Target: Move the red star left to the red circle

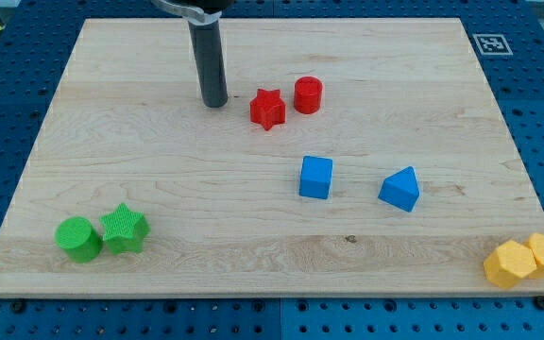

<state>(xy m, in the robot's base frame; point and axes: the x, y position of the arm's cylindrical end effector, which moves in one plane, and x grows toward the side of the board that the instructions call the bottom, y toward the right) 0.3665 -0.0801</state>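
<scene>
The camera view shows the arm's dark rod coming down from the view's top onto the wooden desk (159, 189), with my tip (215, 103) resting on bare wood in the upper middle of the board. There is no pincer on this arm, so nothing opens or closes; the rod holds no block and its end touches none. The red star (267, 109) lies just to the view's right of my tip, at nearly the same height, with a narrow strip of wood between them. The red circle (308, 95), a short cylinder, stands further to the view's right of my tip, just beyond the star and slightly nearer the view's top; the star and circle are close together but do not appear to touch. Below and to the right of my tip, well apart from it, sit a blue cube (315, 178) and a blue wedge-like block (400, 189). Far below and to the left of my tip, near the desk's lower left corner, a green cylinder (78, 238) touches a green star (125, 229). Far to the lower right, at the desk's corner, two yellow blocks (525, 260) lie pressed together, their shapes hard to make out.
</scene>
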